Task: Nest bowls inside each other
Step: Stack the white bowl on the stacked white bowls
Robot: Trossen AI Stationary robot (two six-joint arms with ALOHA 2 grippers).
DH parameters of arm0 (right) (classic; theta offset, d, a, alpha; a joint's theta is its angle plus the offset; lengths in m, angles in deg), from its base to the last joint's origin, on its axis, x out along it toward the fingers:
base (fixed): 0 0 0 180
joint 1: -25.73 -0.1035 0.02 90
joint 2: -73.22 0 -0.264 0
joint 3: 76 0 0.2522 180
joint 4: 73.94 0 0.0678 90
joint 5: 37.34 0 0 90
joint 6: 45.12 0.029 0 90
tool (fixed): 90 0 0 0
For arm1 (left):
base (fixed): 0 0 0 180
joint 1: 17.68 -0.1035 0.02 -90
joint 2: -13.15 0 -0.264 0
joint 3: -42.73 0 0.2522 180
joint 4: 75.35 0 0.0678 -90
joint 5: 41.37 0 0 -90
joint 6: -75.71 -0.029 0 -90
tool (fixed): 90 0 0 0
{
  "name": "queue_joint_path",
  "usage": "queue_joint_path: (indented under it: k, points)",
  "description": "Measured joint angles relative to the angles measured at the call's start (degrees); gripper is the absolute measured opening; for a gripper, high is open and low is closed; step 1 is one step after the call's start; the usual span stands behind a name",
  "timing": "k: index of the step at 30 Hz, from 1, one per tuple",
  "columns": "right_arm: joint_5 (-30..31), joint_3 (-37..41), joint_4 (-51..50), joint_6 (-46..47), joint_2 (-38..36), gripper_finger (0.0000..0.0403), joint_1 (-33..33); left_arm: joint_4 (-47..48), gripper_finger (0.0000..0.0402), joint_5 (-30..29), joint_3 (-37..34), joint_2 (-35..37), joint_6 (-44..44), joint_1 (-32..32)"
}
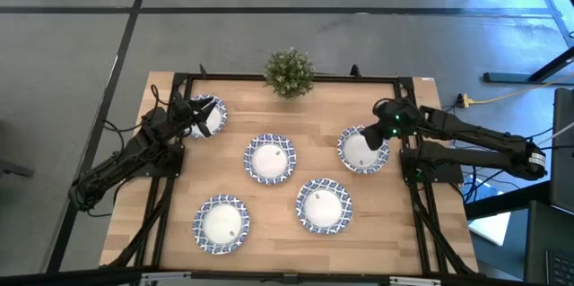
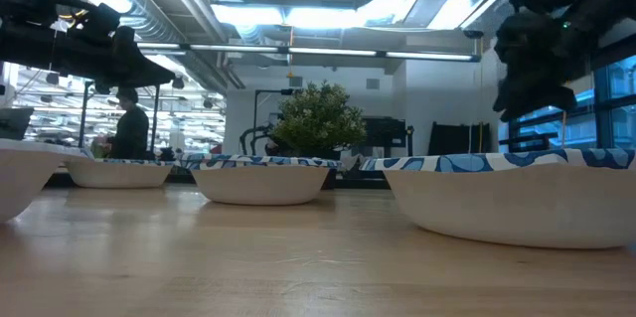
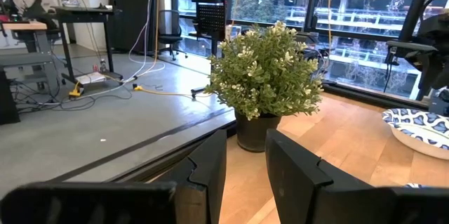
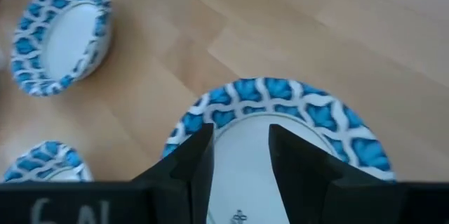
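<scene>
- Five blue-rimmed bowls sit separately on the wooden table (image 1: 170,232); none nested.
- Right gripper (image 4: 240,161) hovers above the far-right bowl (image 1: 362,150), fingers apart, holding nothing.
- Left gripper (image 3: 245,175) sits over the far-left bowl (image 1: 208,116); fingers apart, empty; facing the potted plant (image 1: 289,73).

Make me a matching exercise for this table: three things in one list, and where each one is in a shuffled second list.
Things:
1. plant
2. left hand
3. right hand

Places:
A. above the right-side bowl
B. middle of the table's far edge
C. above the far-left bowl

Pairs: 1-B, 2-C, 3-A
</scene>
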Motion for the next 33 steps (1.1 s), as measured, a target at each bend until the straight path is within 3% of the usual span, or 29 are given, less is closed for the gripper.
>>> queue_joint_path:
  k: [14, 33]
  points:
    - [8.6, 0.0, -16.9, 7.9, 0.0, 0.0138, 0.0, 0.0, 0.0095, 0.0, 0.0, 0.0, 0.0, 0.0]
    - [4.9, 0.0, -20.3, 18.9, 0.2, 0.0138, -0.5, 0.0, 0.0095, 0.0, 0.0, 0.0, 0.1, 0.0]
